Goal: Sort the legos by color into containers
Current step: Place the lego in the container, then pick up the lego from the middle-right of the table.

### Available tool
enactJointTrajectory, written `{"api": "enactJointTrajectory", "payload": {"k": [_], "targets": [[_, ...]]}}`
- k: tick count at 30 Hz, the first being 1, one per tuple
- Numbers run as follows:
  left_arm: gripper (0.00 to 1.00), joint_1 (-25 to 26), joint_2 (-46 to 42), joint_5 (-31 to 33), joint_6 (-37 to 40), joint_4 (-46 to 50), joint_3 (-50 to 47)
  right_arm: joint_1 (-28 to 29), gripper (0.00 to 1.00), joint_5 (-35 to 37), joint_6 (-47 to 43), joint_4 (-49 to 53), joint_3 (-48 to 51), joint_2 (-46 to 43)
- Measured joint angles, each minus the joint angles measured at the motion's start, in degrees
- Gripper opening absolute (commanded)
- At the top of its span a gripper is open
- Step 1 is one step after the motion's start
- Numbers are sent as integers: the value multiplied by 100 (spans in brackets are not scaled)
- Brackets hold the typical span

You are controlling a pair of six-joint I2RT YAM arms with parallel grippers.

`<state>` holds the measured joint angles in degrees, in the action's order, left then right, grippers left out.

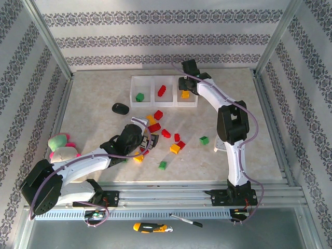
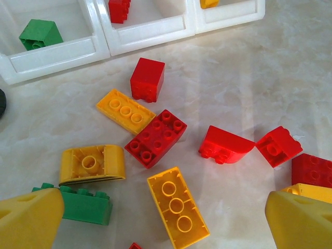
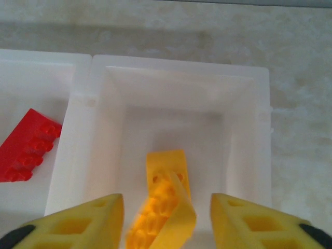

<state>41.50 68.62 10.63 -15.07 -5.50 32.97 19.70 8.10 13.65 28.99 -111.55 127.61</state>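
Observation:
The containers are a white three-compartment tray (image 1: 153,91). Its left compartment holds a green lego (image 1: 139,96), the middle a red one (image 1: 162,91). My right gripper (image 3: 167,207) hangs open over the right compartment (image 3: 244,145). A yellow lego (image 3: 165,181) lies blurred and tilted between its fingers, with a gap on each side. My left gripper (image 2: 163,207) is open well above the loose pile, which has an upturned yellow lego (image 2: 177,206) in it. Around it lie a red lego (image 2: 155,137), a green lego (image 2: 85,205) and a curved yellow lego (image 2: 92,165).
A black oval object (image 1: 120,108) sits left of the tray and a pink-green plush toy (image 1: 61,146) lies by the left wall. Stray green legos (image 1: 204,140) (image 1: 163,165) lie right of and below the pile. A screwdriver (image 1: 150,227) rests past the front rail.

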Motion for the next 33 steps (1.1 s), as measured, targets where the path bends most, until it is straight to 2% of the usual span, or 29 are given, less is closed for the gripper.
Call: {"api": "enactJointTrajectory", "payload": {"k": [4, 7, 10, 12, 17, 23, 28, 33], "targets": [[99, 0, 2, -4, 4, 0, 0, 2, 67, -98, -9, -116, 564, -450], [100, 0, 0, -96, 105, -9, 0, 2, 77, -197, -39, -229, 1362, -1169], [98, 0, 0, -442, 328, -37, 0, 2, 85, -299, -98, -289, 2227, -2026], [100, 2, 0, -857, 575, -55, 4, 0, 87, -345, -166, -208, 2758, -2583], [99, 2, 4, -1888, 1156, -256, 4, 0, 86, -348, -302, 468, 3687, -3324], [99, 2, 149, -2771, 1604, -697, 4, -9, 84, -487, -354, 1497, 4522, -3366], [99, 2, 358, -3250, 1786, -844, 22, -9, 77, -758, -398, 1943, 4597, -2990], [99, 2, 391, -3469, 1803, -1071, 26, -9, 65, -807, -507, 2096, 4553, -2465]]}}
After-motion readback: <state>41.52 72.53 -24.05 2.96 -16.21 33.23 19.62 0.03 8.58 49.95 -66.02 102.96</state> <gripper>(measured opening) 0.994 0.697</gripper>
